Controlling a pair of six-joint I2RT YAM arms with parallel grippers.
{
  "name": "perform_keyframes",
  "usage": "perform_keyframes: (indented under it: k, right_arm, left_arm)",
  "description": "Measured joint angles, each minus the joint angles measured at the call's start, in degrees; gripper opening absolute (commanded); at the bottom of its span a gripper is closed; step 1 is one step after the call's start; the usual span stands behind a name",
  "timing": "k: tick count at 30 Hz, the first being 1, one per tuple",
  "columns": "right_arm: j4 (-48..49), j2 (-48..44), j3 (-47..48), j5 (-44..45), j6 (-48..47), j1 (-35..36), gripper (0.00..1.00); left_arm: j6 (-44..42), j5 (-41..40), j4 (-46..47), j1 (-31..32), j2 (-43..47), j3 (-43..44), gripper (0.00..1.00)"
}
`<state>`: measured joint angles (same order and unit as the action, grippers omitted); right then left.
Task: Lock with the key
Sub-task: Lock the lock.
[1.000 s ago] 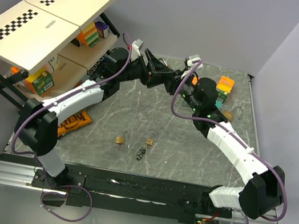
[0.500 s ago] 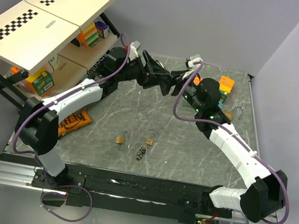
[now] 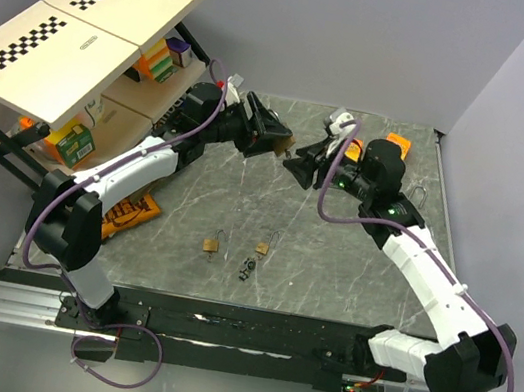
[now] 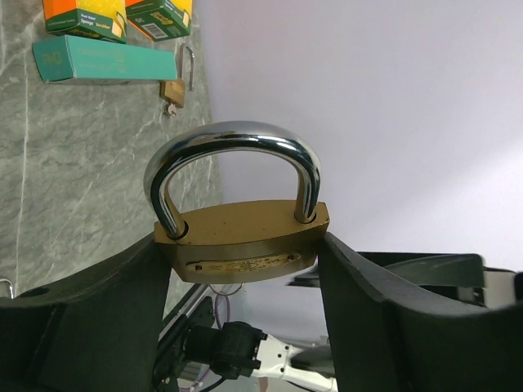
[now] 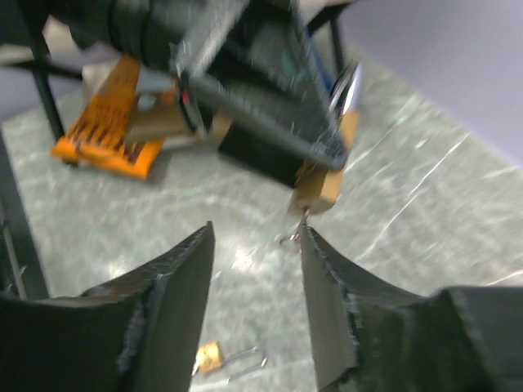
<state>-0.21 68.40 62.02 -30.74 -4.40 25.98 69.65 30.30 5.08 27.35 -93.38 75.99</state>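
Note:
A big brass padlock (image 4: 245, 224) with a closed chrome shackle is clamped by its body between the fingers of my left gripper (image 4: 243, 253), held up above the back of the table. My right gripper (image 3: 300, 165) hovers just to its right, open, with nothing between its fingers. In the right wrist view the right gripper (image 5: 256, 231) faces the held padlock (image 5: 323, 188), and a small silvery piece (image 5: 292, 237), blurred, dangles under it. That piece is the key; a tiny dark bunch lies on the table near the front.
Two small brass padlocks (image 3: 210, 245) (image 3: 263, 248) lie beside the dark bunch. A shelf rack (image 3: 99, 25) with boxes stands at the left, an orange packet (image 3: 127, 215) below it. Boxes (image 3: 392, 148) and another padlock (image 3: 414, 198) are at the back right.
My right gripper has let go at the padlock's underside, opened, and backed off to the right. The left gripper has drawn slightly left with the padlock in it.

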Motion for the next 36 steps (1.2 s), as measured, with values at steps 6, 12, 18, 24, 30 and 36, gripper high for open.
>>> perform_keyframes:
  k: [6,12,18,24,30,36]
  right_arm:
    - [-2.9,3.0,0.8,-0.8,-1.3,0.0,0.45]
    - [-3.2,3.3,1.0,-0.3,-2.1,0.0,0.37]
    - [-3.3,4.6,2.1,1.8,-2.8,0.0,0.38]
    - [-2.8,6.3,2.8,3.3,-3.3,0.0,0.36]
    - [-2.8,7.0,2.9,3.7,-4.1,0.0,0.15]
    - [-2.7,7.0,2.9,3.9,-4.5,-0.2,0.00]
  left_arm:
    - [0.0,0.5,0.0,0.0,0.0,0.0,0.01]
    - [0.0,0.5,0.0,0.1,0.0,0.0,0.01]
    - [0.0,0.0,0.2,0.0,0.0,0.0,0.01]
    - [0.2,0.0,0.2,0.5,0.0,0.0,0.01]
    - [0.2,0.0,0.1,0.7,-0.2,0.0,0.01]
    - [0.2,-0.3,-0.5,0.7,-0.3,0.5,0.01]
